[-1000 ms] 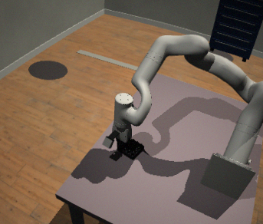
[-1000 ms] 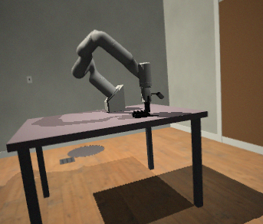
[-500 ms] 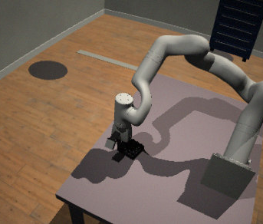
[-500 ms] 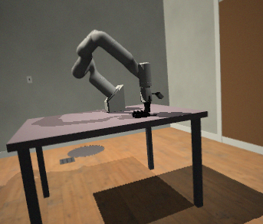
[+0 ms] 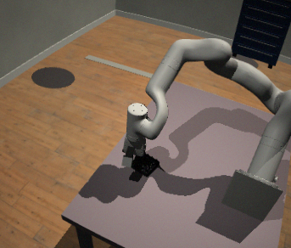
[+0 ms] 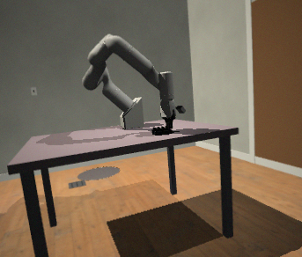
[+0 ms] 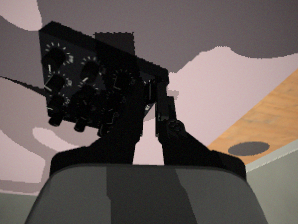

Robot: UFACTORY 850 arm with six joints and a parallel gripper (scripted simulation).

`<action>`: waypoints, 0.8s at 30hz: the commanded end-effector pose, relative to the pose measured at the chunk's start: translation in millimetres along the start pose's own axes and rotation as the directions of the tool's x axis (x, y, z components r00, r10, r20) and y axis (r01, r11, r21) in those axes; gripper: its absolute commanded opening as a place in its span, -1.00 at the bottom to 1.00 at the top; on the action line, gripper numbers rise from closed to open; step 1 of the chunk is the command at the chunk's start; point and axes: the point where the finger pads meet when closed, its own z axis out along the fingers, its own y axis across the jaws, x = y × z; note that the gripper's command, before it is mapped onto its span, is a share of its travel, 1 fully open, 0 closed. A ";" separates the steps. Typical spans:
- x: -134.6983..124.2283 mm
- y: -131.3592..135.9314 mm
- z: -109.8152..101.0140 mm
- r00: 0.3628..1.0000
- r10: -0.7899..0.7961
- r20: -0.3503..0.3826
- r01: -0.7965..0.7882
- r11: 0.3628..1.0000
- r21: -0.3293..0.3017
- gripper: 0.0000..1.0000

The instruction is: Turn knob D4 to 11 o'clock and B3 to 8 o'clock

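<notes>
Hand low at knob box

Knob box on the surface, several knobs visible. Hand points down at the box's edge, fingers narrowly apart; whether they pinch a knob, cannot tell.

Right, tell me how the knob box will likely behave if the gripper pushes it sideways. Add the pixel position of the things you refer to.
The knob box (image 5: 148,164) (image 6: 161,131) (image 7: 107,57) would probably slide or swivel rather than tip, since it sits low and broad on the table (image 5: 184,212) (image 6: 125,150). It looks like a rigid case, so it likely won't bend. Its thin cable (image 7: 20,84) may drag a little or tug.
</notes>
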 end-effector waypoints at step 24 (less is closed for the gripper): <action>-0.1 0.9 -0.9 0.794 -0.608 -0.003 0.608 0.794 0.001 -0.84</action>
